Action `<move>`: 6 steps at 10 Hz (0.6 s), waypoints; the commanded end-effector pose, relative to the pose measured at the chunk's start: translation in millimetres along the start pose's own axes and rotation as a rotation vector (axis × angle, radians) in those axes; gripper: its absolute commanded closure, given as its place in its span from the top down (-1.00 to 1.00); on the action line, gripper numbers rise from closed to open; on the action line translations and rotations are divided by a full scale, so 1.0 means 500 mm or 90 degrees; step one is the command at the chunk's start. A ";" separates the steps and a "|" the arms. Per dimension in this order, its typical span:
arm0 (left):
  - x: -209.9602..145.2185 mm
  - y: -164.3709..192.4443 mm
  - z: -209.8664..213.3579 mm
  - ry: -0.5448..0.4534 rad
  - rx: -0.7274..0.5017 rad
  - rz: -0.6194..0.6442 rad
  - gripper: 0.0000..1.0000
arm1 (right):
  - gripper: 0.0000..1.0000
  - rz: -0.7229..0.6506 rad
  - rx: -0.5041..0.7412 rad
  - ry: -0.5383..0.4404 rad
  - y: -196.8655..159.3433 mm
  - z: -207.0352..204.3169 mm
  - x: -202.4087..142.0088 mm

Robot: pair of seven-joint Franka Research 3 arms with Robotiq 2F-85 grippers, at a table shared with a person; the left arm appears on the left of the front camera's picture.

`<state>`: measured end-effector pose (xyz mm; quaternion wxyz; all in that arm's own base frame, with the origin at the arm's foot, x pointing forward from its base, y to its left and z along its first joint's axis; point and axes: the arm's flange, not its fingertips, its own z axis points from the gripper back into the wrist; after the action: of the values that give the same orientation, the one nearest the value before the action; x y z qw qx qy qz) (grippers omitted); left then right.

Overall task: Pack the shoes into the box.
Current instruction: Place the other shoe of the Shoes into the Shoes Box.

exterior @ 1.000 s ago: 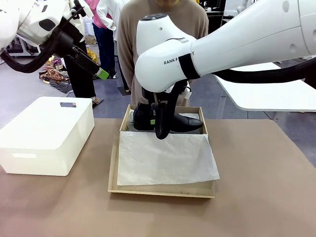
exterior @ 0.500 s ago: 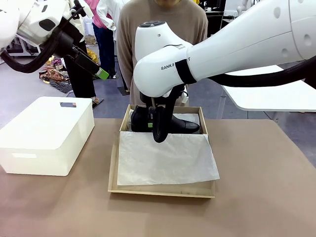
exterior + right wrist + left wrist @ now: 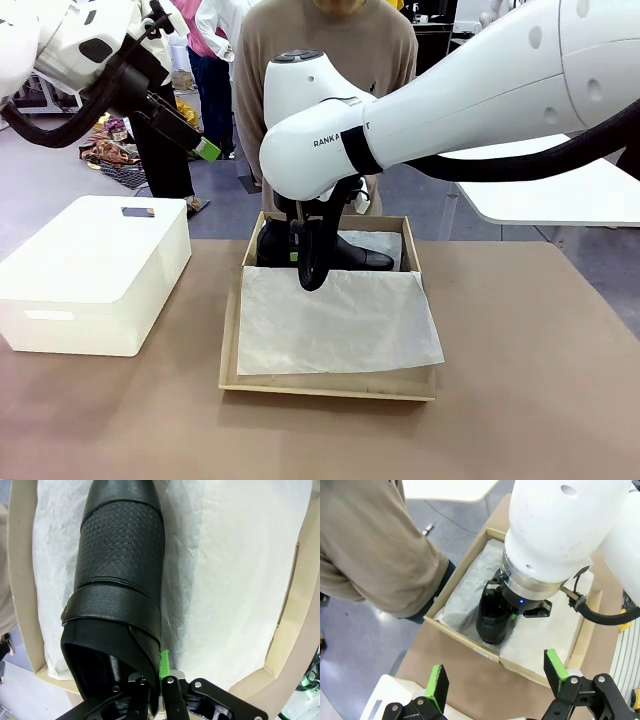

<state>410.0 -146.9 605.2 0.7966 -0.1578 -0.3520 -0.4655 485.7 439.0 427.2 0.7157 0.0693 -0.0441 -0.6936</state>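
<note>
One black shoe point(image 3: 345, 252) in play. Your right gripper point(image 3: 309, 272) is clamped on its heel collar: one finger inside the opening, the green pad point(image 3: 162, 661) pressed on the outer wall. The shoe is at the 12 o'clock end of the box point(image 3: 330, 386), heel toward 9, pointed toe toward 3, over white tissue paper point(image 3: 340, 325). You cannot tell whether the sole rests on the paper. A tissue sheet covers the 6 o'clock half of the box. Your left gripper point(image 3: 496, 676) hangs high, fingers spread wide, nothing between them. White bin point(image 3: 95, 275) stands on the table point(image 3: 540, 400) at 9 o'clock from the box, apart. Person point(image 3: 330, 60) stands at 12 o'clock, just behind the box.
</note>
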 end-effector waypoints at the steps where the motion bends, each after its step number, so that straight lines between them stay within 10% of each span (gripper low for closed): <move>1: -0.003 0.005 0.002 -0.013 -0.011 -0.008 1.00 | -0.56 -0.023 -0.011 0.017 0.004 0.015 -0.010; 5: -0.003 0.005 0.002 -0.013 -0.011 -0.008 1.00 | 0.96 -0.022 -0.025 0.026 0.014 0.050 -0.004; 6: -0.003 0.005 0.002 -0.013 -0.011 -0.008 1.00 | 1.00 -0.022 -0.026 0.023 0.018 0.061 -0.002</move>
<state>410.0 -146.9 605.2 0.7966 -0.1578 -0.3520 -0.4655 488.7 442.4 450.8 0.7043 0.0752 -0.0204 -0.7056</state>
